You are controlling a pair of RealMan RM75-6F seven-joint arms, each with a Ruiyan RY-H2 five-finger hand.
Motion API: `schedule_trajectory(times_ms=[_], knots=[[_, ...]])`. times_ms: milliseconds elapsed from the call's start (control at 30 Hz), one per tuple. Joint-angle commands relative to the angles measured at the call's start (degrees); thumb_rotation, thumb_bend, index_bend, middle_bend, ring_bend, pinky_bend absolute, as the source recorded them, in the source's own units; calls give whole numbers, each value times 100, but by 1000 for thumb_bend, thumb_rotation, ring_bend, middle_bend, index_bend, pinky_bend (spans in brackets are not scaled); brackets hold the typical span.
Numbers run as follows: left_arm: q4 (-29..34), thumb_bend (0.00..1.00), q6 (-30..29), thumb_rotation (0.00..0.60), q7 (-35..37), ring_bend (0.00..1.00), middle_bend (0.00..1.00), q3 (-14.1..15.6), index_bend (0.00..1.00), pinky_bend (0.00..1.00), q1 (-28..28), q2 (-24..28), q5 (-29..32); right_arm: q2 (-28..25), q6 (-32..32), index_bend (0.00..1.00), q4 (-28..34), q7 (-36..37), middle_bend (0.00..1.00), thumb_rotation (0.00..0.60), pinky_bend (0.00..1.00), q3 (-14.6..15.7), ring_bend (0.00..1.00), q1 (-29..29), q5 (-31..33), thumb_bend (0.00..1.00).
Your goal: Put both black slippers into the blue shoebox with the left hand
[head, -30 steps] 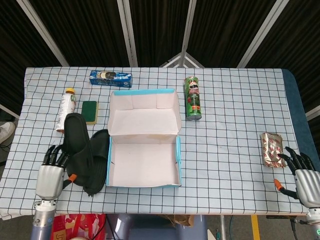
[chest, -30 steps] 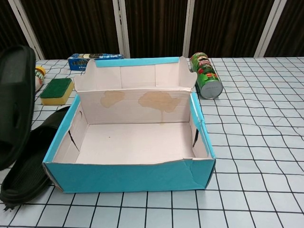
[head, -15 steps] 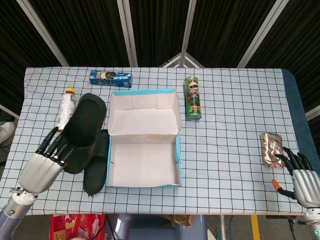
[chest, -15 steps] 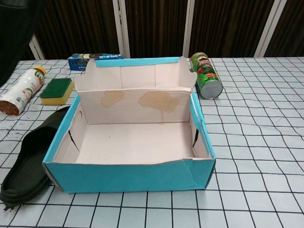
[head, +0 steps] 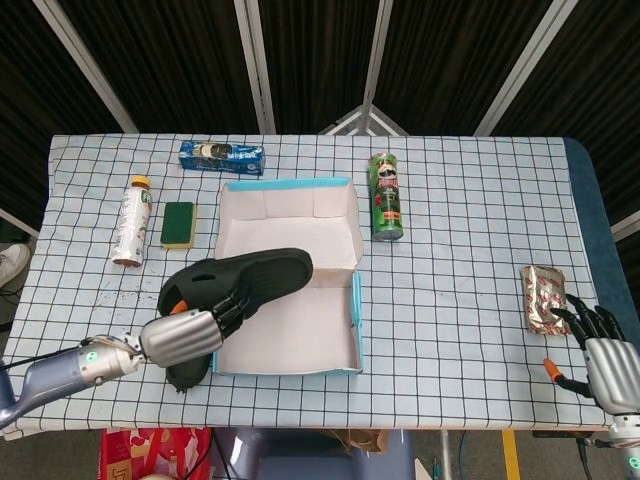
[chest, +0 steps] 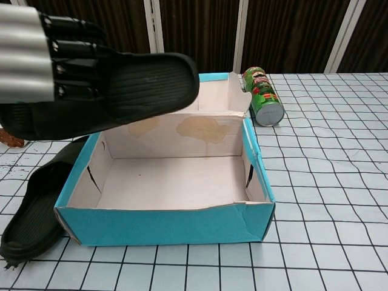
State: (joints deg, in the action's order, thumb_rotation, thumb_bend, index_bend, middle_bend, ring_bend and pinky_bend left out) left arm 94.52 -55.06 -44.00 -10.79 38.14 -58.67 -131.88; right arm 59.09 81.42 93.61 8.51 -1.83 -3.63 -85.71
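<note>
While the left hand (head: 190,335) is gripping one black slipper (head: 262,274) above the blue shoebox (head: 355,320), a second slipper (chest: 30,221) is lying on the counter (head: 460,240) beside it. One right hand (head: 607,362) is resting empty, fingers spread.

Green can (head: 386,196), sponge (head: 179,223), bottle (head: 130,222).

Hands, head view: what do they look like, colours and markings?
Both the left hand and the right hand have silver metallic backs, black fingers and a small orange part at the thumb side. The left forearm is grey-blue with a small green-marked round patch near the wrist.
</note>
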Motion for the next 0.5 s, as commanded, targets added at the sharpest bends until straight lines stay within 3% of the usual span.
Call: schedule_trajectory(times_ms=[33,500], knots=[[96,440,453,600,-227,169,532,-50,518,202,395,-199,36,0,-2,212,-11,32,97,600,87,3,158,-3,-15,306],[-714,452,522,600,-164,169,545,279,523,203,1075,-1094,-15,2,-23,212,-82,96,97,600,87,-10,159,-14,14,306]])
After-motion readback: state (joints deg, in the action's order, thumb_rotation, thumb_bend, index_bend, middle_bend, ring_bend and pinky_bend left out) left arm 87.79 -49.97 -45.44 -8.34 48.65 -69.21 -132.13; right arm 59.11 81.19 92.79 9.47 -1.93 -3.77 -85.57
